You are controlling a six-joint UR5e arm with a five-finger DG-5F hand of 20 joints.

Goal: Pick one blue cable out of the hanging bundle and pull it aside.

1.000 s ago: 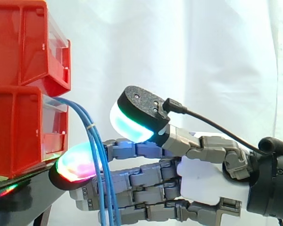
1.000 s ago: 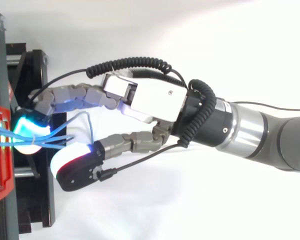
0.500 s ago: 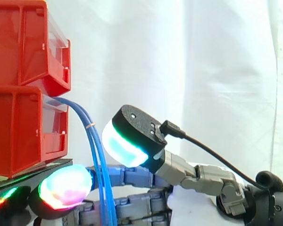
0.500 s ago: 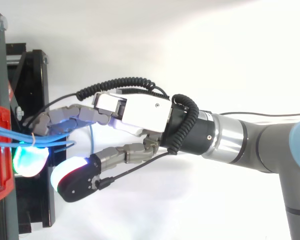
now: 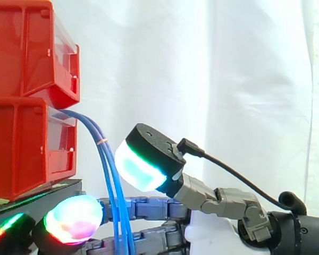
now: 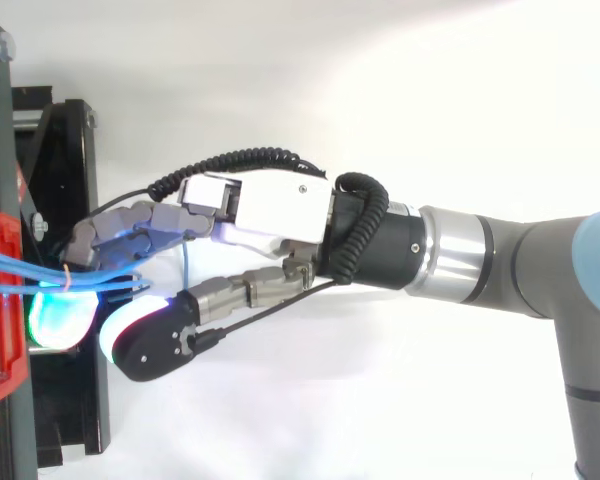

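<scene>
A bundle of thin blue cables (image 5: 110, 180) hangs from the lower red bin (image 5: 21, 143), bound by a small orange tie (image 5: 102, 141). My hand (image 6: 265, 205) reaches in from the right, low beside the bundle. Its fingers (image 5: 149, 208) lie fairly straight behind the cables, one fingertip (image 5: 74, 219) glowing under the stand's edge. The thumb's cyan-green pad (image 5: 141, 166) stands just right of the cables, apart from them. From above, the cables (image 6: 90, 285) run between fingers and thumb pad (image 6: 130, 335). Nothing is pinched.
Two red bins are stacked at the left, the upper red bin (image 5: 26, 48) over the lower. They sit on a black stand (image 6: 65, 150). One blue cable loop (image 6: 185, 262) curves out by the palm. A white curtain hangs behind.
The hand has dropped lower and slid a little toward the bins. The thumb has swung no closer to the fingers; the hand is as open as before.
</scene>
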